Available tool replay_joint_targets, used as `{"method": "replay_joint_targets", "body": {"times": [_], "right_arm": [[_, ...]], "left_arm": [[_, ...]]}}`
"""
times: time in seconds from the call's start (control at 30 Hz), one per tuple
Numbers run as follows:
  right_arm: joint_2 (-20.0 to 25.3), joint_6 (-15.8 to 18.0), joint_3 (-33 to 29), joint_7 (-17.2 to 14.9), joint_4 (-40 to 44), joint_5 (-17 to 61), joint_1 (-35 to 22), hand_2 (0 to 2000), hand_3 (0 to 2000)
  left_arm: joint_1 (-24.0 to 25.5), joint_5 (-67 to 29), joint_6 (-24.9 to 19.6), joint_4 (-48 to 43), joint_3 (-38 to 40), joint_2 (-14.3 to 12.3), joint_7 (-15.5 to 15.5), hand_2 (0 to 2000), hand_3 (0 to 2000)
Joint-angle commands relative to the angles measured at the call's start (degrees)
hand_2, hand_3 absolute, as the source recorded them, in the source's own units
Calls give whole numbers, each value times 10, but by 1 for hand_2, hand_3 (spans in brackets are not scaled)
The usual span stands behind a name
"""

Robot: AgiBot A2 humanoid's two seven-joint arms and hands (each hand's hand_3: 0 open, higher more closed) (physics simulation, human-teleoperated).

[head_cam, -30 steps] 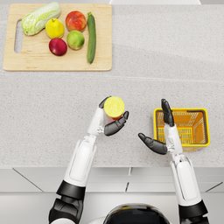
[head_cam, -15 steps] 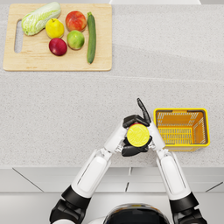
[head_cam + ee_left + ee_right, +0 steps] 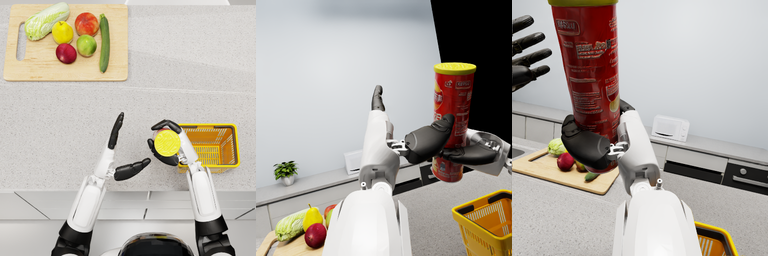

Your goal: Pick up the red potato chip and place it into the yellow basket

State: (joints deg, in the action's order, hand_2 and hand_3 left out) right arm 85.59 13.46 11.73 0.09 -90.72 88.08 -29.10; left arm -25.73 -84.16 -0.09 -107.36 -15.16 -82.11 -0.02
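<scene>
right robot hand (image 3: pixel 164 148) grasping chip can (image 3: pixel 588 70), upright, off the desk (image 3: pixel 60 125), lower centre-right of head view, just left of basket (image 3: pixel 220 131) | left robot hand (image 3: pixel 120 150) released, fingers spread, apart from can | cutting board (image 3: pixel 30 72) with produce upper left

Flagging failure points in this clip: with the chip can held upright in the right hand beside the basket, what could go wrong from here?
1. The right hand grips the tall red chip can near its base only, so it could tip or slip.
2. The yellow basket looks shallow; an upright can may topple out.
3. The can could catch the basket's near rim.
</scene>
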Motion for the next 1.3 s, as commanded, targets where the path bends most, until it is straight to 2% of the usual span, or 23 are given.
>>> {"method": "replay_joint_targets", "body": {"times": [0.03, 0.1, 0.2, 0.33, 0.43, 0.5, 0.57, 0.6, 0.63, 0.67, 0.7, 0.73, 0.77, 0.83, 0.93, 1.1, 1.3], "right_arm": [[1, 7, -109, 0, -29, 0, -7, 2000, 2000], [1, 11, -161, -1, -41, 0, 7, 2000, 2000], [1, -5, -224, 0, -38, 0, 18, 2000, 2000], [7, -6, -255, -1, -10, -1, 50, 2000, 2000], [7, 4, -259, -113, 28, -1, 56, 2000, 2000], [8, -3, -252, -154, 44, -1, 63, 2000, 2000], [6, 5, -244, -176, 44, -1, 63, 2000, 2000], [6, 19, -246, -182, 40, -1, 63, 639, 1673], [5, 1, -245, -188, 35, -1, 59, 0, 1347], [4, -22, -242, -191, 33, -1, 58, 0, 1020], [4, -54, -235, -138, 18, -1, 59, 0, 693], [5, -72, -229, -99, 1, -1, 60, 0, 367], [3, -89, -221, -71, -19, -1, 57, 0, 40], [-7, -111, -208, -37, -42, -1, 33, 0, 0], [-17, -126, -213, -14, -20, -1, -10, 0, 0], [-16, -133, -218, -3, 5, -1, -3, 0, 0], [-14, -134, -218, -1, 6, -1, 6, 0, 0]], "left_arm": [[33, 0, 0, -41, 147, 3, 0, 0, 0], [46, 0, 1, -28, 160, 1, 0, 0, 0], [42, 0, 1, 11, 164, 1, 0, 0, 0], [37, 1, 1, 51, 157, -1, 0, 0, 0], [37, 1, 1, 58, 159, -2, 0, 0, 0], [44, 1, 1, 52, 158, -3, 0, 0, 0], [39, 1, 1, 59, 162, -3, 0, 0, 0], [37, 1, 1, 59, 163, -4, 0, 0, 0], [44, 1, 1, 58, 160, -4, 0, 0, 0], [44, 1, 1, 59, 161, -4, 0, 0, 0], [44, 1, 1, 59, 161, -4, 0, 0, 0], [44, 1, 1, 60, 161, -4, 0, 0, 0], [19, 1, 1, 69, 162, -5, 0, 0, 0], [-18, 1, 1, 85, 171, -5, 0, 0, 0], [-65, 0, 1, 120, 188, -1, 0, 0, 0], [-53, 1, 1, 133, 237, -1, 0, 0, 0], [-38, 1, 1, 137, 232, -4, 0, 0, 0]]}}
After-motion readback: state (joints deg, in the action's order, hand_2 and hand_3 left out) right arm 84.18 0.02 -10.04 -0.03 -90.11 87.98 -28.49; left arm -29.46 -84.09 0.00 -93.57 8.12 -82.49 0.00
